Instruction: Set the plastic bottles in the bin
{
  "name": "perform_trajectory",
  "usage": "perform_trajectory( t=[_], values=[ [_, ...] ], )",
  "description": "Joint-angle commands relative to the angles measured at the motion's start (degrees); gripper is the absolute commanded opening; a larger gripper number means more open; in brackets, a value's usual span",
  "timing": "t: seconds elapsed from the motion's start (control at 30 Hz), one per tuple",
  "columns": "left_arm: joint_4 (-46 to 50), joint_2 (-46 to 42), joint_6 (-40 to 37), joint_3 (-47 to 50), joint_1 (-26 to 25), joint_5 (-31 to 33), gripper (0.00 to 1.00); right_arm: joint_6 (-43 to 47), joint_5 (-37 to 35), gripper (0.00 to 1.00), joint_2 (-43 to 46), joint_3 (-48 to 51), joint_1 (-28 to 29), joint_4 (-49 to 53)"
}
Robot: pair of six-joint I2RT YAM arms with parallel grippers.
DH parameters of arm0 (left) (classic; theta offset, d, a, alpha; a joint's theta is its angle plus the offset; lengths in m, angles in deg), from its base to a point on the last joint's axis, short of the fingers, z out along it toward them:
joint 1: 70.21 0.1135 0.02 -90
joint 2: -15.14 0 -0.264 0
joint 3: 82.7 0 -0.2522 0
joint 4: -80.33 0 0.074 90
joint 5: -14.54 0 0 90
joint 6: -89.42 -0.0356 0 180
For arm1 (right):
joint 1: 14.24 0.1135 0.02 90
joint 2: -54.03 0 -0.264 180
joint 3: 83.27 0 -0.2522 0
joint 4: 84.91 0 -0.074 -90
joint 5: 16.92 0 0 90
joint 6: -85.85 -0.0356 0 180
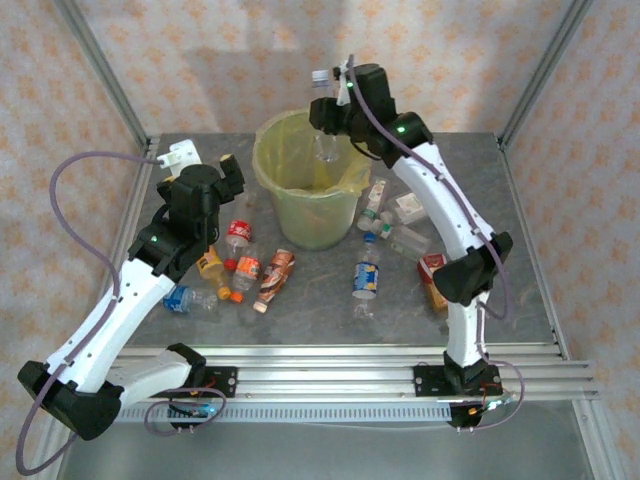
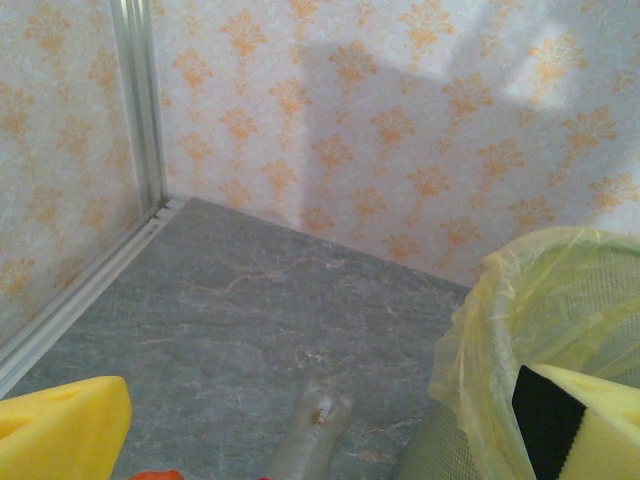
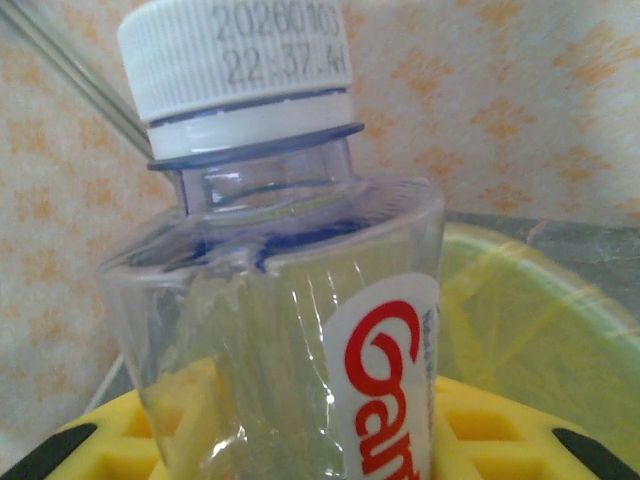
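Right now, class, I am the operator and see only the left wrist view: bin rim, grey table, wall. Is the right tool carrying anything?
Observer: Yes, the right tool is shut on a clear white-capped bottle.
Operator: Where is it relative to the bin?
Observer: In the top view it is over the mouth of the bin, near the far rim.
Operator: Any bottles on the table to the right of the bin?
Observer: Several lie there, among them a blue-labelled bottle.
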Motion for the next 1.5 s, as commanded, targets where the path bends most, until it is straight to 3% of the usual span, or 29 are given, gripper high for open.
perform_trajectory(
  t=[0.0,0.33,0.57,0.83,1.13,1.47],
  values=[
    [1.64,-0.61,2.0,0.63,-0.08,3.55,1.0,2.73,-0.51,0.36,-2.35,-1.52,1.54,2.89],
    [4.47,-2.13,6.24,2.13,0.44,9.57,1.0,1.85,-1.99,0.37,-5.97,2.48,2.36,4.99],
    [8.42,-3.64,11.71,2.9,2.39,12.2,1.0,-0.55,-5.25,0.43,-8.04,2.54,2.36,8.87],
    [12.45,-3.23,12.95,3.19,8.65,3.64,1.0,-1.35,-8.29,0.57,-8.48,2.79,2.36,11.93],
    [15.6,-5.22,15.04,6.07,12.54,-1.64,1.0,-0.84,-8.95,0.74,-8.6,0.76,2.36,13.49],
    [21.27,-8.93,22.58,12.51,16.43,-4.75,1.0,0.99,-9.23,0.82,-8.49,-6.94,2.36,17.91]
  ],
)
